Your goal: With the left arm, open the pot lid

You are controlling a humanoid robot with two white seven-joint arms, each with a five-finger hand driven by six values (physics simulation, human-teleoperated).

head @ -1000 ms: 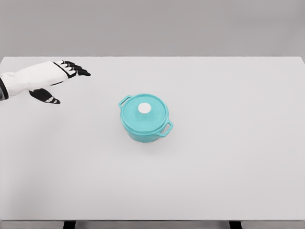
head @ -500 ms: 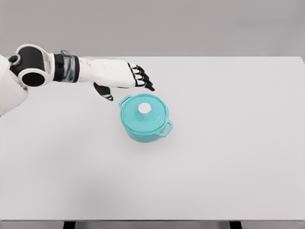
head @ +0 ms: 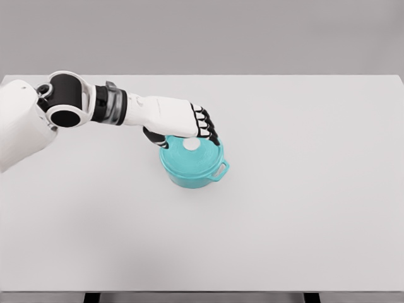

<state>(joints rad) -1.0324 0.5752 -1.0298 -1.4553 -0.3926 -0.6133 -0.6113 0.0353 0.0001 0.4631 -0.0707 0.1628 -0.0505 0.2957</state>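
Note:
A teal pot (head: 189, 175) with its lid (head: 201, 158) on stands near the middle of the white table (head: 303, 214). The lid carries a white round knob (head: 191, 144). My left hand (head: 189, 135) hovers over the back of the lid, its arm reaching in from the left. Its black fingers (head: 207, 125) bend down just right of the knob, and the thumb (head: 158, 139) comes down on the left side. The knob still shows between them, ungrasped. The hand hides the pot's back-left handle, while the front-right handle (head: 221, 170) is in sight.
My left shoulder and upper arm (head: 38, 117) fill the left edge of the view. The table's front edge (head: 202, 291) runs along the bottom, above two dark legs.
My left arm has swung right from the table's far left, and the hand now sits over the lid. Its fingers have bent down around the knob. The pot has not moved.

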